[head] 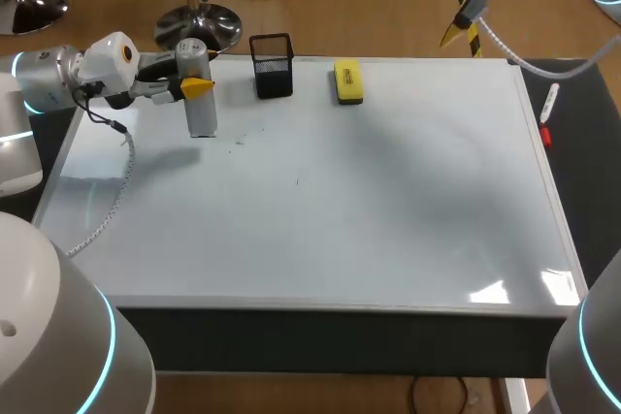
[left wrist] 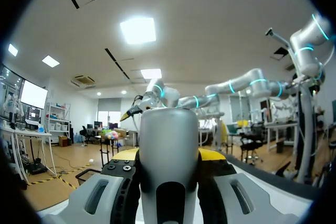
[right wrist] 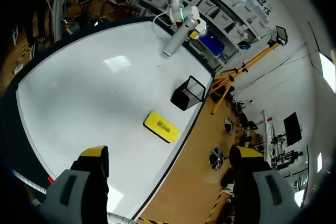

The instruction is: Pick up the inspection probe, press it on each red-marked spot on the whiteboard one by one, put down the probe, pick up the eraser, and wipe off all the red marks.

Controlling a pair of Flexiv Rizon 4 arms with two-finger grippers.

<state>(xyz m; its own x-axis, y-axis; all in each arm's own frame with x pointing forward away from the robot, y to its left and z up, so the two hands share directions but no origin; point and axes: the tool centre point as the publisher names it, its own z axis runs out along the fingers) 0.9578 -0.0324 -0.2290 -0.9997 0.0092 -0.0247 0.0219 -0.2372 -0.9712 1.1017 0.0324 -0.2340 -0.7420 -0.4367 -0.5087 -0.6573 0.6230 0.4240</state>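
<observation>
The big whiteboard [head: 388,230] lies flat. The left gripper [head: 197,87] is clamped on the probe [head: 202,115], which stands upright at the far left. I cannot tell if its tip touches the board. The right gripper [right wrist: 169,153] hangs high at the far right, spread wide and holding nothing. The eraser [head: 347,81] lies by the far edge. I see no red spots, so keep the probe straight and press softly.

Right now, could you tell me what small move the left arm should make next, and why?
Probably slide the probe to the faint mark beside it, whose colour I cannot tell, and press: the left jaws grip it upright over the whiteboard.
</observation>
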